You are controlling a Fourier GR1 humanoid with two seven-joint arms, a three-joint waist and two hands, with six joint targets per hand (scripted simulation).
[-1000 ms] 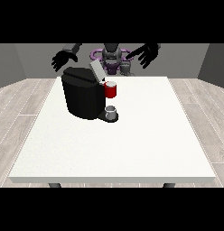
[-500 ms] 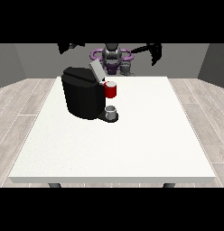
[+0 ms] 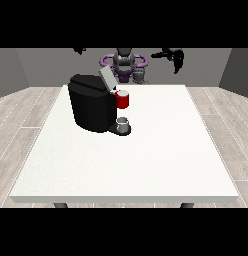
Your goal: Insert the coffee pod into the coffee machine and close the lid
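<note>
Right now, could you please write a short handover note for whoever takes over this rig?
Hand at the view's right: raised behind the table's far edge, fingers hanging down, holding nothing.
Hand at the view's left: barely in view at the top, fingers unreadable.
Coffee machine: on the white table, lid up; red pod holder at its front, small grey cup below.
Coffee pod: cannot make it out.
Left: confirm pod insertion, close lid.

Cut off and unclear, front view
Hand at the view's left (image 3: 79, 50): mostly cut by the top band, fingers unreadable. Coffee pod: cannot be told apart at the coffee machine (image 3: 93, 102).
</note>
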